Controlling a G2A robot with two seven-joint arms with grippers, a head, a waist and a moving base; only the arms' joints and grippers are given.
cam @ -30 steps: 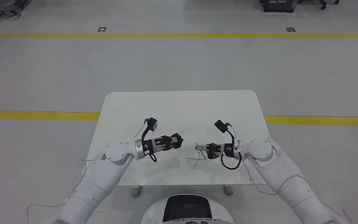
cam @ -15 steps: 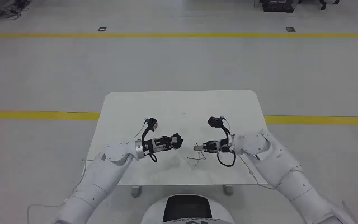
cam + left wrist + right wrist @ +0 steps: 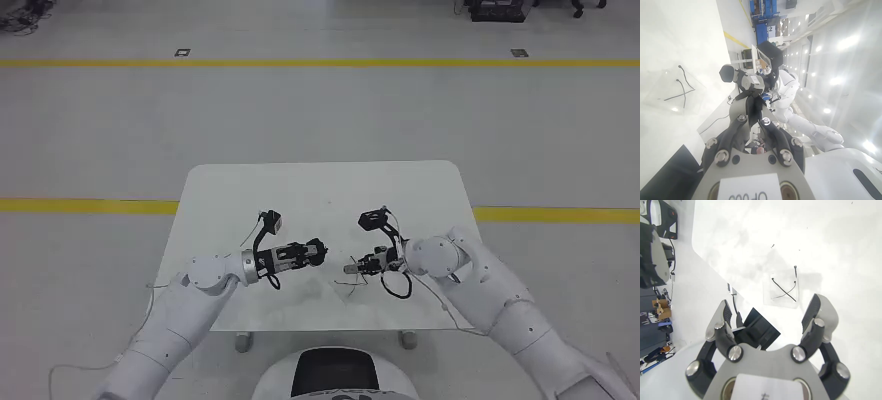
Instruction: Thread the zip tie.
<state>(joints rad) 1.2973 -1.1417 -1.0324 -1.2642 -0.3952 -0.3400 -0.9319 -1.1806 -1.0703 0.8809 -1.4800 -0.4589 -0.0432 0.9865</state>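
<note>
Change against 1 s ago: the right arm (image 3: 440,258) is swinging left, its elbow and wrist drawing in toward the middle of the worktop (image 3: 300,190). The right hand (image 3: 352,267) is staying almost where it was, over the near middle. The left hand (image 3: 318,250) is keeping still, pointing right at the right hand, with a small gap between them.

Container: a clear shallow tray (image 3: 768,291) is lying flat on the worktop near the near edge, just nearer than the two hands and between them. It is holding the black zip ties (image 3: 785,292). Two are lying crossed over each other in an X. A third, shorter-looking piece is lying at the tray's edge just beside them, and its full length is hard to tell. All are loose, none threaded.

Hands: the right hand is standing wide, nothing between its fingers, hanging above the tray and apart from the ties. The left hand is drawn narrow, fingers together. Cannot tell whether anything is pinched between them.
</note>
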